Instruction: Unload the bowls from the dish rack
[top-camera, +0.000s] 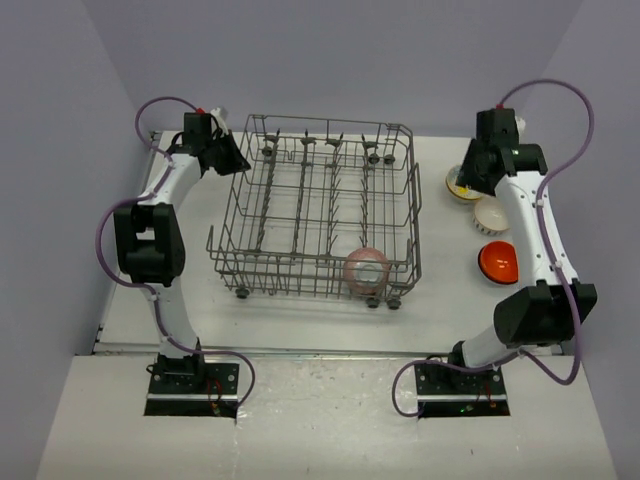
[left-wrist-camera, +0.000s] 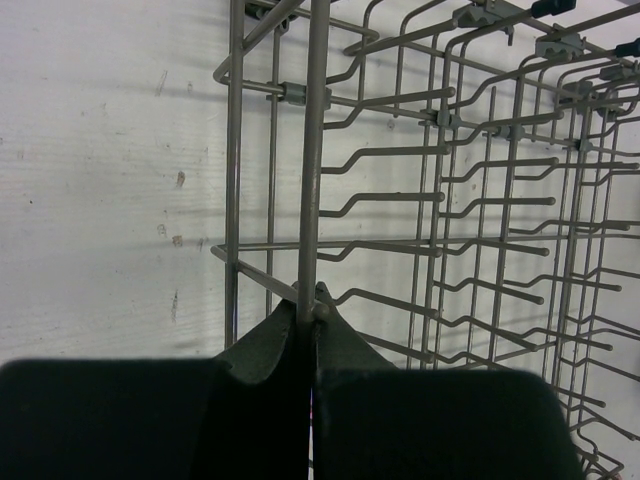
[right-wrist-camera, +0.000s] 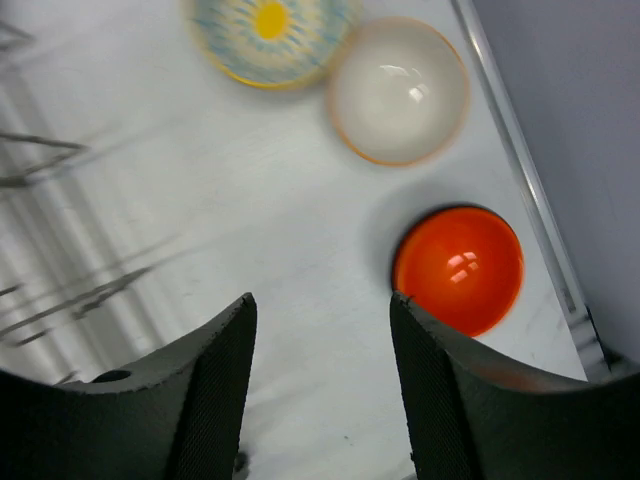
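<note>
The grey wire dish rack (top-camera: 310, 200) stands mid-table. One pink bowl (top-camera: 365, 268) rests inside its front right corner. My left gripper (top-camera: 232, 160) is at the rack's back left corner, shut on a wire of the rack (left-wrist-camera: 312, 200), as the left wrist view shows at the gripper (left-wrist-camera: 313, 300). Three bowls sit on the table right of the rack: a yellow-centred patterned one (right-wrist-camera: 270, 35), a cream one (right-wrist-camera: 398, 90) and an orange one (right-wrist-camera: 460, 268). My right gripper (right-wrist-camera: 322, 300) hangs open above the table beside the patterned bowl, holding nothing.
The table's right edge rail (right-wrist-camera: 520, 170) runs close past the cream and orange bowls, with the purple wall behind it. The rack's right side (right-wrist-camera: 60, 170) shows blurred to the left of my right gripper.
</note>
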